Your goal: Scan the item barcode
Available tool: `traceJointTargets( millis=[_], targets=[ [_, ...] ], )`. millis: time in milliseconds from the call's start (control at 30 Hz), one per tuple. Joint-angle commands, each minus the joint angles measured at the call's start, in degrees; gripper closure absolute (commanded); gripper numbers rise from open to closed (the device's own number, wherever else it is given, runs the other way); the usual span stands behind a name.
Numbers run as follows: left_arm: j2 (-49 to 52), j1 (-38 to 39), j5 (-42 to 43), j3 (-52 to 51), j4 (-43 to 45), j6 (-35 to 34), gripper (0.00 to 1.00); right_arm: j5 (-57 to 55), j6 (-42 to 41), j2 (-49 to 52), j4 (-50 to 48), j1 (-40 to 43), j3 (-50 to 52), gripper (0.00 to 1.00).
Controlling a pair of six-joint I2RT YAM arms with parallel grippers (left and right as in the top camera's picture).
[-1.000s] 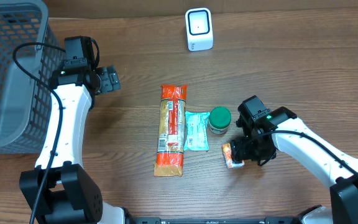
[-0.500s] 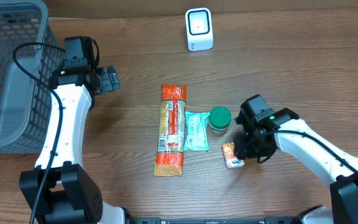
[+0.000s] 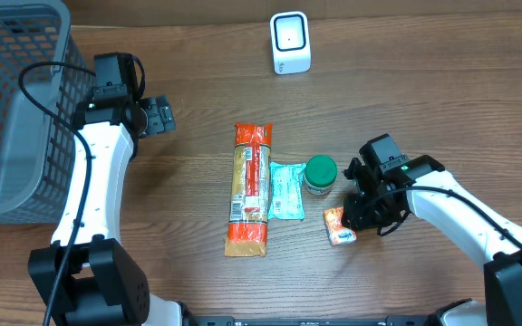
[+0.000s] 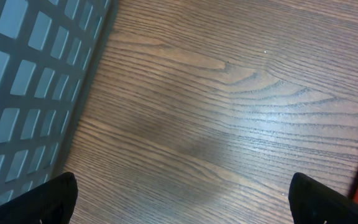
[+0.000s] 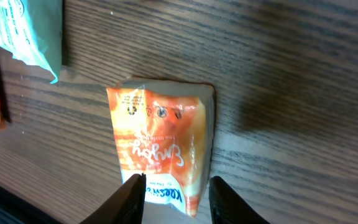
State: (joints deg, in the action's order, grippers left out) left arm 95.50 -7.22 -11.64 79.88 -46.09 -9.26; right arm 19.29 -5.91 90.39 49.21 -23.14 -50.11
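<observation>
Four grocery items lie in a loose group at the middle of the wooden worktop (image 3: 406, 100): a long orange pack (image 3: 250, 190), a teal sachet (image 3: 286, 190) touching its right side, a green-lidded jar (image 3: 320, 175) at the sachet's upper right corner, and a small orange packet (image 3: 338, 226) just below the jar. The right pincer (image 3: 356, 217) is down over this small orange packet (image 5: 160, 149), which lies flat on the wood. In the right wrist view its two fingertips (image 5: 129, 196) close above the packet's near end, not yet against its long edges.

The white barcode scanner (image 3: 290, 43) stands at the far edge of the worktop, well apart from the packet and from both arms.

The left pincer (image 3: 159, 116) hangs over bare wood, near the grey mesh basket (image 3: 7, 109) at the left. In the left wrist view its jaws stand wide apart and hold nothing (image 4: 182, 199), with the basket wall (image 4: 30, 81) along the left of that view.
</observation>
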Motion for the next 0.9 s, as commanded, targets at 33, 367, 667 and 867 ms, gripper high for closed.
traceJointTargets(
  millis=[33,367,667,867],
  targets=[
    [0.1,0.2,-0.4,0.9,0.0,-0.2,0.0,0.9,0.3,-0.3,-3.7,0.1,3.5,0.64],
    [0.1,0.1,-0.4,0.9,0.0,-0.2,0.0,0.9,0.0,-0.3,-11.1,0.1,7.1,0.7],
    [0.1,0.1,-0.4,0.9,0.0,-0.2,0.0,-0.1,0.0,-0.3,-10.3,0.1,7.1,0.7],
    [0.1,0.1,-0.4,0.9,0.0,-0.2,0.0,0.2,0.0,-0.3,-9.8,0.1,7.1,0.96]
  ],
)
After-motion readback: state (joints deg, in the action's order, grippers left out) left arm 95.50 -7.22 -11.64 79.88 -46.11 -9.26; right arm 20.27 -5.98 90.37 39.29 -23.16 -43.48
